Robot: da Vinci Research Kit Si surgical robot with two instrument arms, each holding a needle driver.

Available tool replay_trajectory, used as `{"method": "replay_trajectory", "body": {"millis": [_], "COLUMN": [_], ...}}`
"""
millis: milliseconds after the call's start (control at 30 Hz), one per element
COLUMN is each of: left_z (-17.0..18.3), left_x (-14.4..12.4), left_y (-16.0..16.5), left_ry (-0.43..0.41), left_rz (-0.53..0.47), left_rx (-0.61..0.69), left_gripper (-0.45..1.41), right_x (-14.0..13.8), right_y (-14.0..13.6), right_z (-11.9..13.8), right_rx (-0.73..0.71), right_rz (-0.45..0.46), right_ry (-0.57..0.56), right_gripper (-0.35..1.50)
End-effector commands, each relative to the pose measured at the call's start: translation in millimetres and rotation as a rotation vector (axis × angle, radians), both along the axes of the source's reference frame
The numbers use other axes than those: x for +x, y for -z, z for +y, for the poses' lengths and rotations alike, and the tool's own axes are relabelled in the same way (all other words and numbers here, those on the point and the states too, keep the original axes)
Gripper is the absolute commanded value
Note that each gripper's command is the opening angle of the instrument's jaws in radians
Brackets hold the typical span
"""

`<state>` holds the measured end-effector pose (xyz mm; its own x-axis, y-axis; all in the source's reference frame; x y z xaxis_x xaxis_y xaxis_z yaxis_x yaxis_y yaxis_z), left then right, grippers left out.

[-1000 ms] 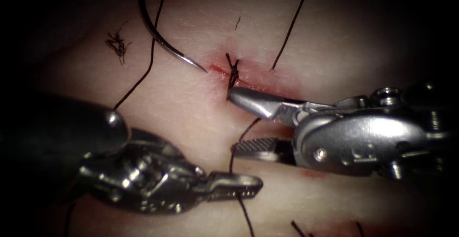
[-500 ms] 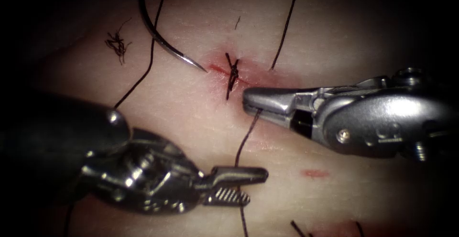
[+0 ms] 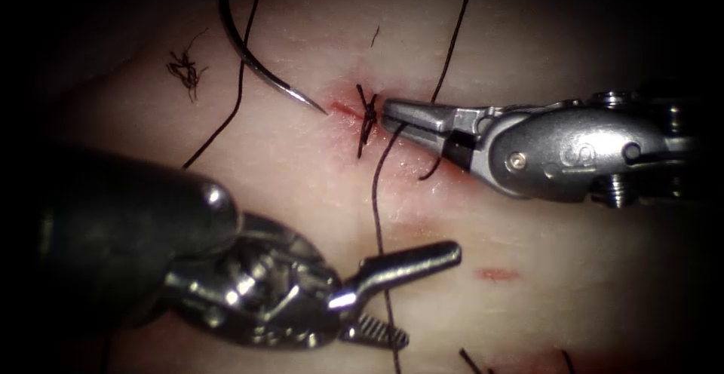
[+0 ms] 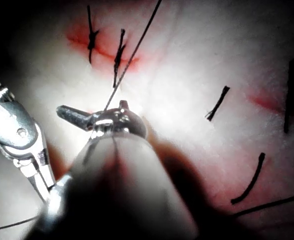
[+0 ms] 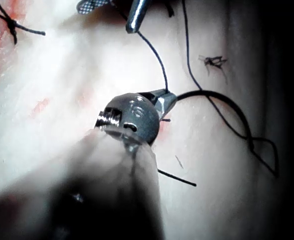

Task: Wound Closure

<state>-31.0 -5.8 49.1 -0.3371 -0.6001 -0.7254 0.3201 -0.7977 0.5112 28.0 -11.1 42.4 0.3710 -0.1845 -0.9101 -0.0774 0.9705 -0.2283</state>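
The needle (image 3: pixel 253 53) lies loose on the tissue (image 3: pixel 302 178) at about eleven o'clock in the endoscope view, on the left side of the cut (image 3: pixel 354 111), its curved body running up out of the light and its sharp tip pointing down toward the cut's left end; it is not in the tissue, and neither tool holds it. At twelve o'clock from the middle sits a dark knot (image 3: pixel 367 114) across the cut, ringed by red fluid (image 3: pixel 411 121). The right tool (image 3: pixel 396 115) comes in from three o'clock with its jaws closed tight on the thread (image 3: pixel 377 193), its tip just beside the knot on the right. From that grip the thread runs down toward six o'clock, between the jaws of the left tool (image 3: pixel 415 295), which reaches in from eight o'clock; its jaws stand wide apart and hold nothing, the upper one slanting up to the right and the toothed lower one lying flat beneath. A second strand of thread trails from the needle's side down toward the left tool's shaft. A frayed thread tuft (image 3: pixel 185 68) rests on the tissue at ten o'clock, well apart from the cut. A small red spot (image 3: pixel 496 274) marks the tissue at about four o'clock.
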Motion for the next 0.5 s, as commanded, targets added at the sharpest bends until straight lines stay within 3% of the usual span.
{"method": "replay_trajectory", "body": {"millis": [33,500], "left_z": [-0.1,-1.3], "left_x": [-0.5,-2.2], "left_y": [-0.7,-1.7], "left_ry": [-0.004,-0.025], "left_rz": [-0.002,-0.02], "left_rx": [-0.001,-0.016], "left_gripper": [0.91,0.74], "right_x": [0.4,-0.1], "right_y": [-1.1,-4.3], "right_z": [0.9,4.0], "right_rx": [0.026,0.109], "right_rz": [0.016,0.018], "right_ry": [-0.028,-0.112], "right_gripper": [-0.35,-0.35]}}
